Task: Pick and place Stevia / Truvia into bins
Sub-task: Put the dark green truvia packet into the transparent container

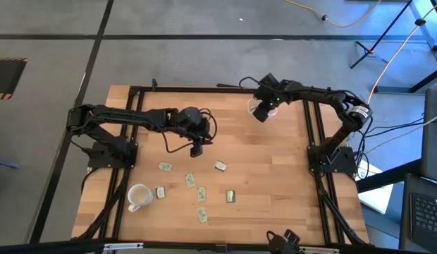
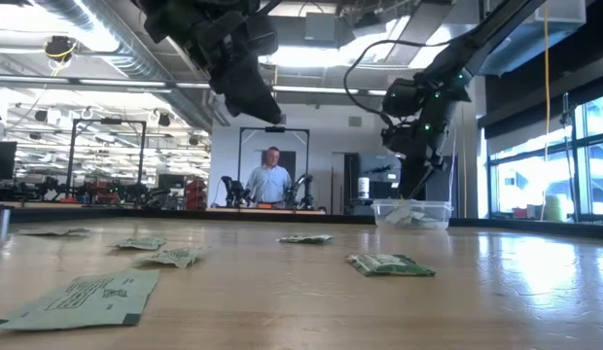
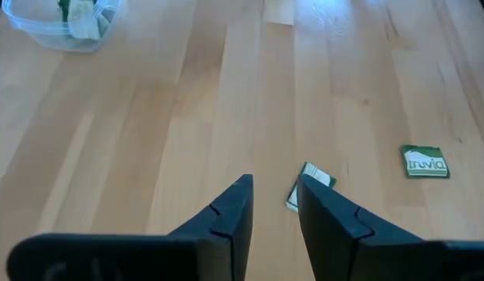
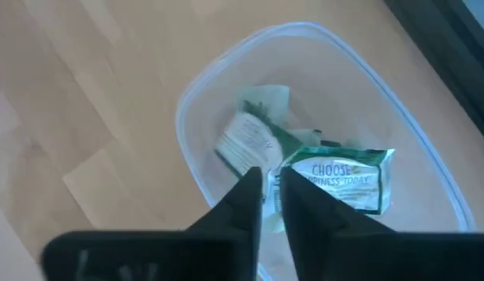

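Overhead, right gripper [image 4: 271,187] held directly above clear bin [image 4: 203,101], fingers nearly closed with narrow slit between, nothing gripped; several Truvia sachets [image 4: 339,178] seen piled in bin just beyond fingertips. Left gripper [image 3: 273,204] hung above table [image 3: 148,133], fingers apart, empty; loose sachet [image 3: 311,181] lying just past fingertips.

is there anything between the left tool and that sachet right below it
Nothing visible. The left tool hangs open above bare wood, and the sachet lies just past its fingertips with no other object between them.
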